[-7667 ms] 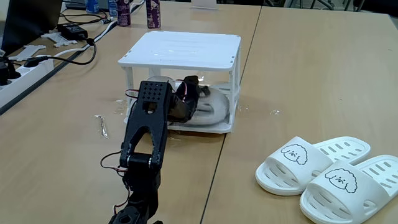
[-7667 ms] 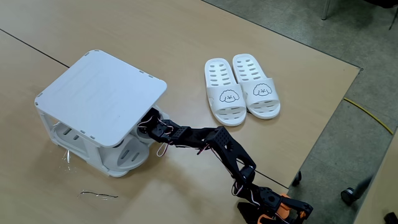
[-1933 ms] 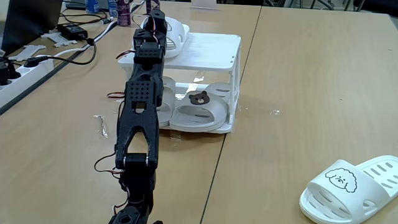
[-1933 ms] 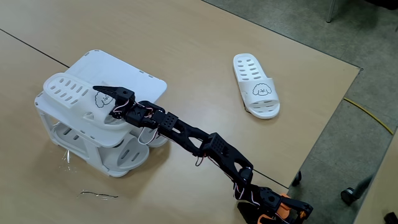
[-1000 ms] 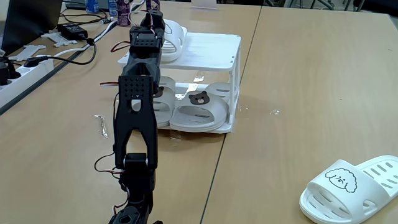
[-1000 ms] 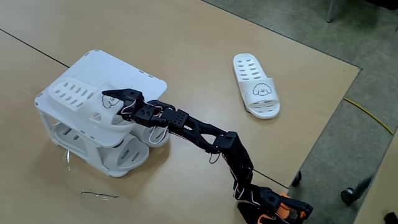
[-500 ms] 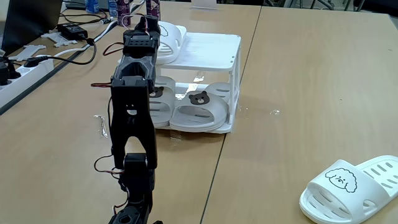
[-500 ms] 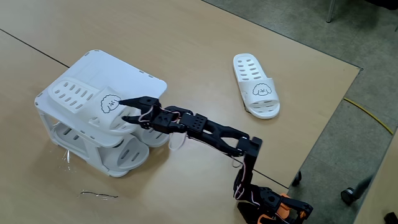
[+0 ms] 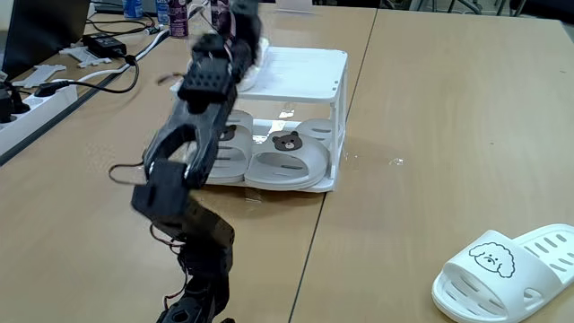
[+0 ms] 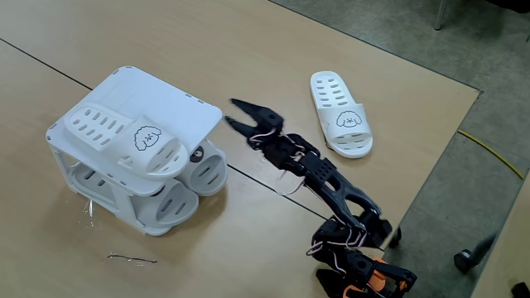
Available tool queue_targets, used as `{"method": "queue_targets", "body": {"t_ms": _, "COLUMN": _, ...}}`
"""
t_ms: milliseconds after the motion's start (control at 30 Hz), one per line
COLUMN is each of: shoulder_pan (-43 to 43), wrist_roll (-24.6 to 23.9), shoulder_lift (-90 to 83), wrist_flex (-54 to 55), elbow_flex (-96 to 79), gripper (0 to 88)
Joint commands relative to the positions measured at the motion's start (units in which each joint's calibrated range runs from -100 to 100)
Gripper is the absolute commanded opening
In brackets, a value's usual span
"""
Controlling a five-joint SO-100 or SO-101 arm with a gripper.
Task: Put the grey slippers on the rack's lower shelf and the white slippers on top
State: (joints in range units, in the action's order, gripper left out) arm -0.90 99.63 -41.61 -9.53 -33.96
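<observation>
Risk lies with the white slipper [image 10: 124, 139] on the rack's top [image 10: 170, 103]: it sits at the board's near edge, toe overhanging, and a knock could tip it off. Grey slippers [image 9: 289, 154] fill the lower shelf [image 9: 296, 184]. The gripper [image 10: 236, 114] hangs spread and empty; the other white slipper [image 10: 341, 112] lies near the tabletop's far edge.

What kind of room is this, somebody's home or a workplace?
Probably an office or lab, not a home. Long pale wooden tables are pushed together, a power strip with black cables lies at one edge, and a small black robot arm works beside a white shoe rack holding slippers.
</observation>
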Motion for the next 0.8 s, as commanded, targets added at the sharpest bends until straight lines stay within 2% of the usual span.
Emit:
{"method": "queue_targets", "body": {"t_ms": 0, "shoulder_pan": 5.0, "wrist_roll": 0.4, "shoulder_lift": -9.5, "wrist_flex": 21.4, "elbow_flex": -24.6, "gripper": 21.2}}
{"method": "queue_targets", "body": {"t_ms": 100, "shoulder_pan": 5.3, "wrist_roll": 0.4, "shoulder_lift": -9.8, "wrist_flex": 37.0, "elbow_flex": -41.8, "gripper": 21.2}}
{"method": "queue_targets", "body": {"t_ms": 200, "shoulder_pan": 8.1, "wrist_roll": 0.4, "shoulder_lift": -7.0, "wrist_flex": 42.7, "elbow_flex": -52.3, "gripper": 21.2}}
{"method": "queue_targets", "body": {"t_ms": 533, "shoulder_pan": 17.4, "wrist_roll": 0.4, "shoulder_lift": 28.4, "wrist_flex": 75.4, "elbow_flex": -56.9, "gripper": 21.2}}
{"method": "queue_targets", "body": {"t_ms": 700, "shoulder_pan": 21.1, "wrist_roll": 0.4, "shoulder_lift": 40.2, "wrist_flex": 87.8, "elbow_flex": -61.6, "gripper": 21.2}}
{"method": "queue_targets", "body": {"t_ms": 767, "shoulder_pan": 25.2, "wrist_roll": 0.4, "shoulder_lift": 43.2, "wrist_flex": 92.4, "elbow_flex": -63.7, "gripper": 21.2}}
